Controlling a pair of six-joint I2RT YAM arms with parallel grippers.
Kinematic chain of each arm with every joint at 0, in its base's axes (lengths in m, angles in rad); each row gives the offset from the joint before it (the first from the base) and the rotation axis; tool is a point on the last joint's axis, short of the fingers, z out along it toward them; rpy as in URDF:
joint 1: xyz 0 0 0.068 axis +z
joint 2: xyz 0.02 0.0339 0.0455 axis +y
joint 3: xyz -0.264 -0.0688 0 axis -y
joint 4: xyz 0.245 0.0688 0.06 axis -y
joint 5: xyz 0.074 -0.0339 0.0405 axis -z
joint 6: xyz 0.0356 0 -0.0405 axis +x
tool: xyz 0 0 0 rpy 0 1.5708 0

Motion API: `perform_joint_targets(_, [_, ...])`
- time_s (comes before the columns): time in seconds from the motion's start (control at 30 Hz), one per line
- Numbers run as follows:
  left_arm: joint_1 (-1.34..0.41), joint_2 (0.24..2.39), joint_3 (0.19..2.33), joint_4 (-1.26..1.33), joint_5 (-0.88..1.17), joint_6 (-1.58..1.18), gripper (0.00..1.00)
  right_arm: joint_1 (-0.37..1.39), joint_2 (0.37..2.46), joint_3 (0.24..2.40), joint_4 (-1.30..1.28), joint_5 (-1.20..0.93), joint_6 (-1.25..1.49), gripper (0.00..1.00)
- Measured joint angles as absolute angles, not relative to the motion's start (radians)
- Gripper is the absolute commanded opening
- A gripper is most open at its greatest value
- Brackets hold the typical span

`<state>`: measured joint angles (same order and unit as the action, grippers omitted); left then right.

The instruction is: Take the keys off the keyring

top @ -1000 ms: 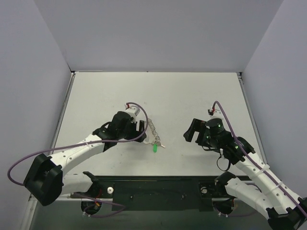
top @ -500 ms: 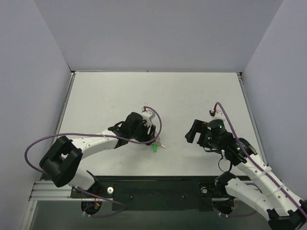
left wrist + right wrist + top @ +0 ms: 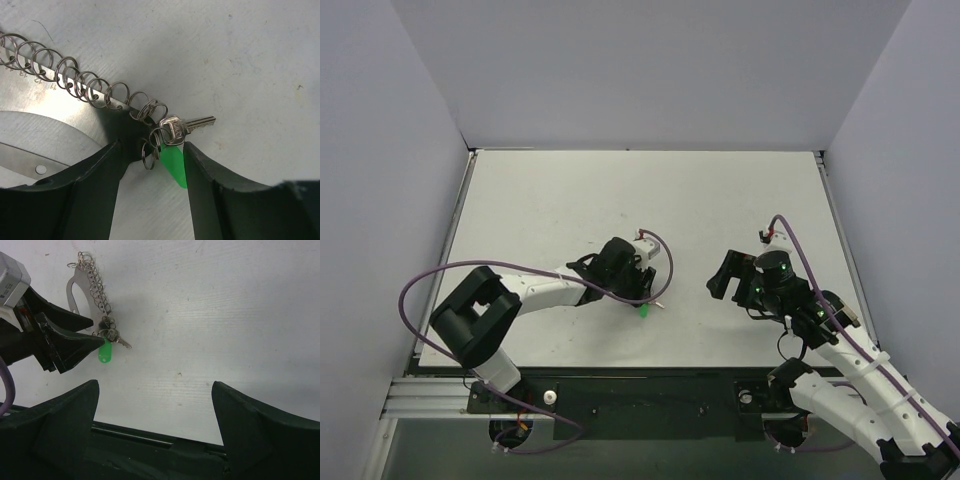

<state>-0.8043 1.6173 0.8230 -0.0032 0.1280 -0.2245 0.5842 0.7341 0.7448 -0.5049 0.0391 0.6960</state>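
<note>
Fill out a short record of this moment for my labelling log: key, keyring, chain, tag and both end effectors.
key: one silver key visible, lying on the table, threaded on the keyring
chain: linked rings running from the keyring across a flat metal plate
green tag: under the key's head, at the keyring
left end effector: open, one finger either side of keyring and tag
right end effector: open, empty, apart from the key
task state: key not yet off the keyring

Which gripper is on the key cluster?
The left gripper: its open fingers straddle the key and green tag; the right gripper hovers well apart.
</note>
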Motion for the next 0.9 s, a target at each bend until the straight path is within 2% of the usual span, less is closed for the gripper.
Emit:
perform_joint_targets(0.4, [-0.804, 1.699, 0.877, -0.007, 0.139, -0.198, 0.43, 0.584, 0.726, 0.745, -0.505, 0.037, 0.699, 0.89])
perform_joint_targets(0.6, [-0.804, 1.718, 0.893, -0.009, 0.14, -0.196, 0.29, 0.584, 0.725, 0.745, -0.506, 0.037, 0.699, 0.89])
perform_joint_targets(0.8, [-0.804, 1.72, 0.896, -0.019, 0.15, -0.196, 0.0, 0.584, 0.721, 0.745, -0.518, 0.037, 0.699, 0.89])
perform_joint_targets(0.9, [-0.804, 1.72, 0.898, -0.019, 0.16, -0.196, 0.0, 0.584, 0.719, 0.745, -0.53, 0.037, 0.699, 0.89])
